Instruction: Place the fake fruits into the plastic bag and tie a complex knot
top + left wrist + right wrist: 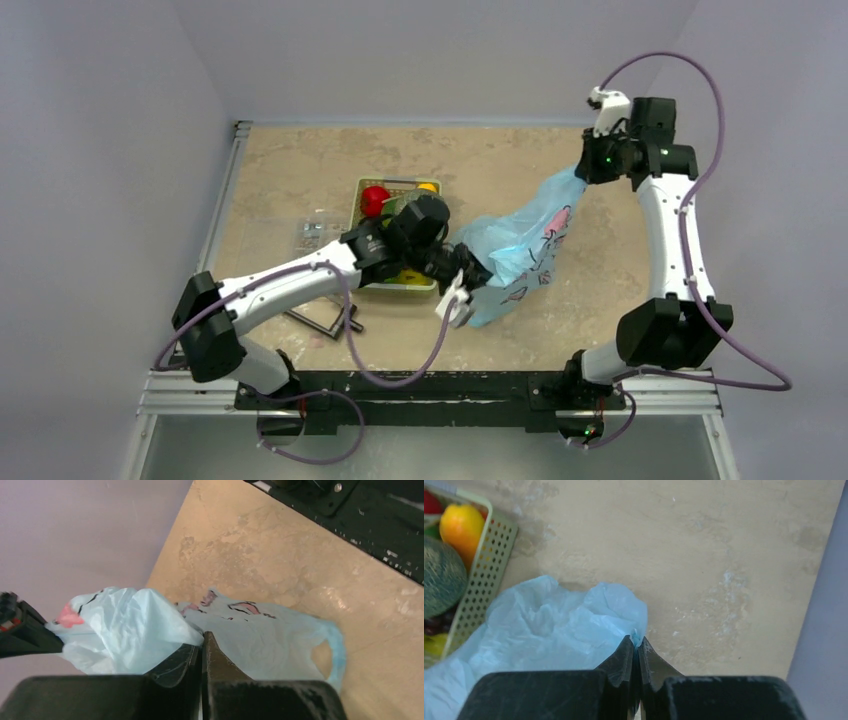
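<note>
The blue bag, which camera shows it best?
The top view: the whole plastic bag stretches between the left gripper and right gripper. The left wrist view shows its printed side and one handle loop; the right wrist view only a crumpled corner pinched.

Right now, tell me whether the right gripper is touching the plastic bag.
Touching. The right wrist view shows the right gripper shut on a fold of the plastic bag, blue film pinched between its tips.

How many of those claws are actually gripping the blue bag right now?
2. The left gripper is shut on the plastic bag at its near end; the right gripper is shut on its far end, holding it up.
</note>
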